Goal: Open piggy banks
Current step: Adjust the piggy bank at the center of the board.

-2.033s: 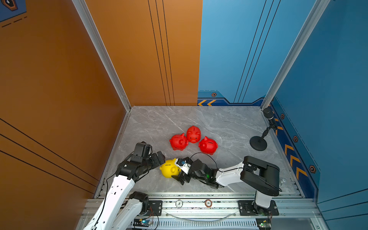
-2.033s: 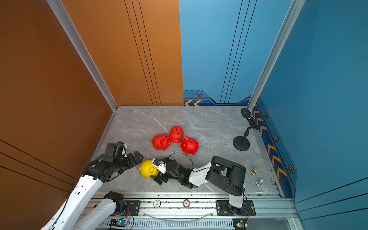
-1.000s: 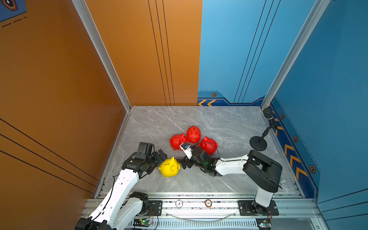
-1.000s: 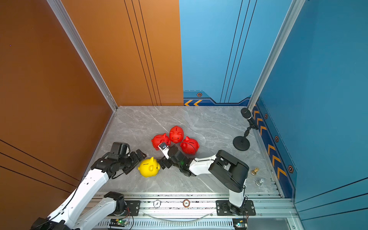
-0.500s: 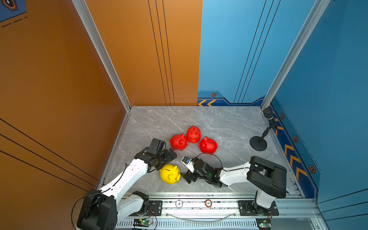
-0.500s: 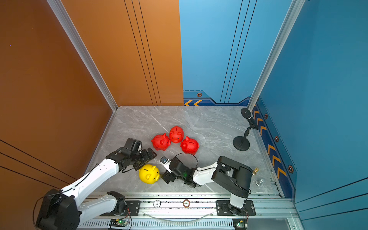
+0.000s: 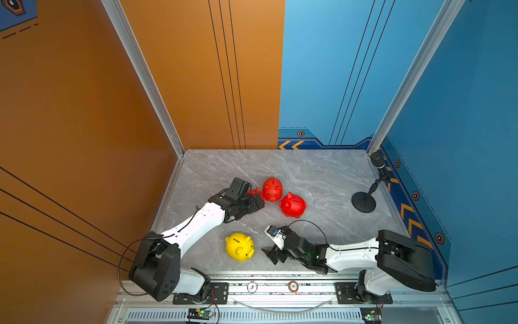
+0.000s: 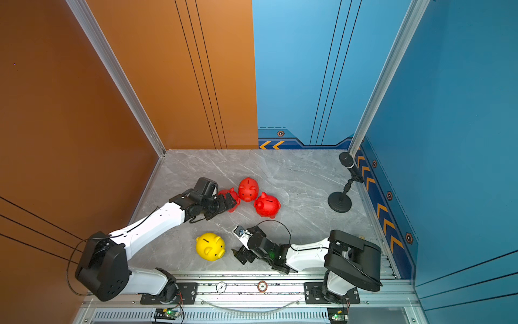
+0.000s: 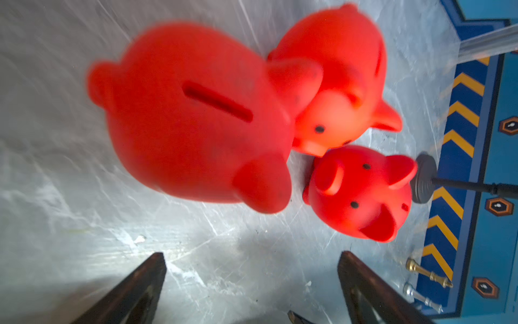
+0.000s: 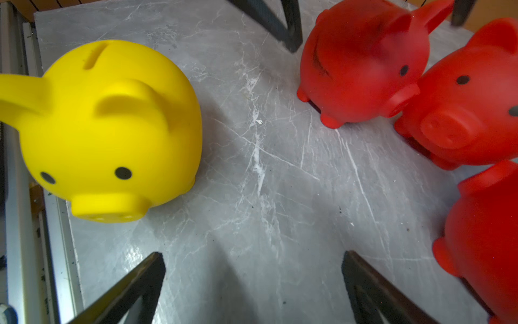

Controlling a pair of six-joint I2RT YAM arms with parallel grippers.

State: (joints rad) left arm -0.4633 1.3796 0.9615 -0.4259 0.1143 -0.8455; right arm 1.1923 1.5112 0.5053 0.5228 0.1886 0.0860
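On the grey marble-patterned table (image 7: 308,174), three glossy red plastic pigs huddle near the middle. A glossy yellow plastic pig-shaped piggy bank (image 7: 239,246) stands apart from them near the front edge, upright on its feet with the coin slot on top.

The left gripper (image 7: 259,202) reaches in low beside the nearest red piggy bank (image 7: 254,193), which the arm partly hides in both top views. In the left wrist view the two dark fingers (image 9: 134,289) stand wide apart with only bare table between them. This red bank (image 9: 190,117) lies just ahead of the tips, blurred, with its slotted back towards the camera. The middle red piggy bank (image 7: 272,189) sits close against it, and they appear to touch near the snout. The outer red piggy bank (image 7: 293,206) stands just beside the middle one.

The right gripper (image 7: 270,246) rests low just beside the yellow bank, on its snout side. In the right wrist view its fingers (image 10: 134,286) are spread wide and hold nothing. The yellow bank (image 10: 112,126) is off to one side and the red ones are off to the other.

A black microphone on a round stand (image 7: 364,200) sits near the blue wall.
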